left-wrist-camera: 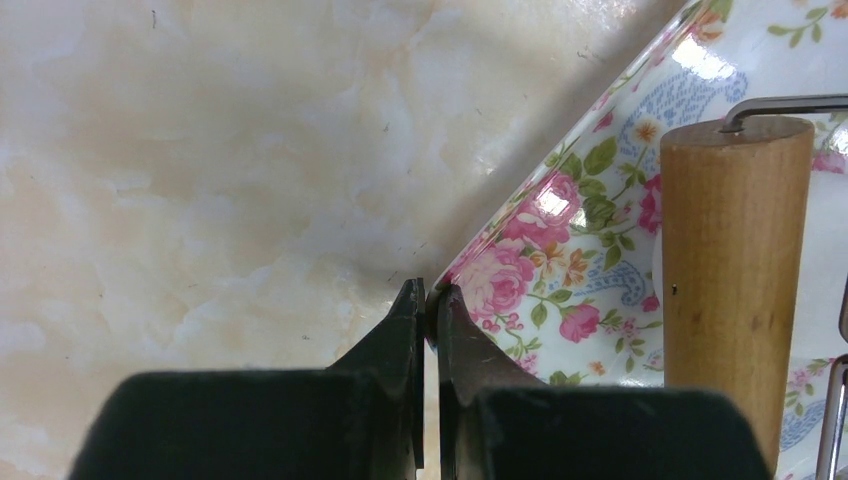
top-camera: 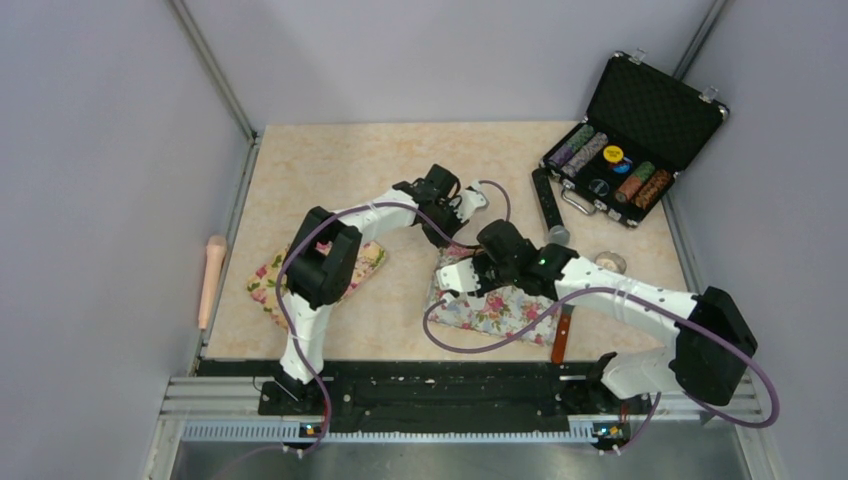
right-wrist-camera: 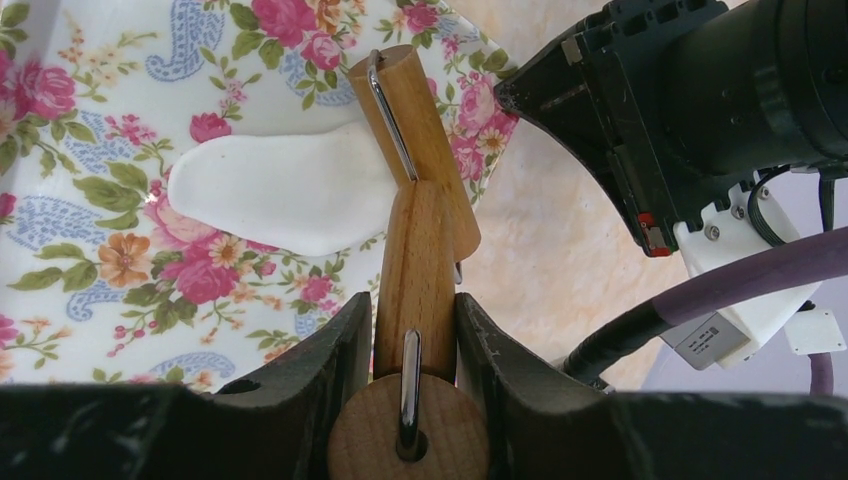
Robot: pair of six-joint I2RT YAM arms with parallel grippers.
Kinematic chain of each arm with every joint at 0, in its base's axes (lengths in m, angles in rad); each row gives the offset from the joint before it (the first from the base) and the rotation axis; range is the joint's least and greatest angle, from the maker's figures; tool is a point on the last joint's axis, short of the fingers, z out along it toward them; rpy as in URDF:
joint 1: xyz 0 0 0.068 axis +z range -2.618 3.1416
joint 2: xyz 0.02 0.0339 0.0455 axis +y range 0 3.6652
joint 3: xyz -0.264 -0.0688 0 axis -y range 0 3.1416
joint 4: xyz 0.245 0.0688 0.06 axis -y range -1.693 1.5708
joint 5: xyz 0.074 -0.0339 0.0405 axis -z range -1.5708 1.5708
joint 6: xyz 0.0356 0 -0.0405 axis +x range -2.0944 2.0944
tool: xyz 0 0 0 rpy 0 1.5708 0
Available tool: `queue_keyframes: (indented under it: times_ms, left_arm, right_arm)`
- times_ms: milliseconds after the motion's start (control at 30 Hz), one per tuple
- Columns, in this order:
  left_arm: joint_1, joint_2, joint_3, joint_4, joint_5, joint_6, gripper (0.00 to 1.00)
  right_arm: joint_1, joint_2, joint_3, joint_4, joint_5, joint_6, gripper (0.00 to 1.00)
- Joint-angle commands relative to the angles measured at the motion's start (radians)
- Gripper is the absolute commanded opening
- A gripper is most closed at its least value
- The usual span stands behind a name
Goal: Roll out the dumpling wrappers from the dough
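Note:
A flattened white sheet of dough (right-wrist-camera: 270,190) lies on the floral mat (right-wrist-camera: 90,230). My right gripper (right-wrist-camera: 412,305) is shut on the handle of a small wooden roller (right-wrist-camera: 415,240), and the roller's barrel (right-wrist-camera: 410,120) rests at the dough's right edge. My left gripper (left-wrist-camera: 430,300) is shut on the floral mat's (left-wrist-camera: 560,260) corner, pinching its edge beside the roller (left-wrist-camera: 735,280). From above, both grippers, left (top-camera: 452,235) and right (top-camera: 468,278), meet at the mat's (top-camera: 495,312) far left corner. A small pale disc (top-camera: 610,262) lies right of the mat; I cannot tell whether it is a dumpling wrapper.
A second floral mat (top-camera: 265,280) lies under the left arm. A pink rolling pin (top-camera: 212,280) rests by the left wall. An open case of poker chips (top-camera: 625,150) stands at the far right, with a black bar (top-camera: 545,200) beside it. A brown-handled knife (top-camera: 560,338) lies at the mat's near right.

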Motion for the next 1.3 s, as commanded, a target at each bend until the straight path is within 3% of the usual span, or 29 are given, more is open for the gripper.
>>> queue_keyframes:
  times_ms: [0,200,667,1267]
  left_arm:
    - [0.008,-0.043,-0.039,-0.011,-0.048,0.007,0.0]
    - [0.008,-0.056,-0.042,-0.011,-0.063,0.013,0.0]
    - [0.013,-0.07,-0.054,-0.007,-0.08,0.015,0.0]
    - [0.019,-0.086,-0.058,-0.008,-0.087,0.022,0.0]
  right_arm:
    - [-0.016,0.021,-0.05,-0.177,-0.041,0.001,0.0]
    - [-0.016,-0.018,-0.083,-0.323,-0.116,0.012,0.0]
    - [-0.016,-0.047,-0.175,-0.376,-0.124,0.033,0.0]
    - [-0.013,-0.075,-0.171,-0.579,-0.145,0.059,0.0]
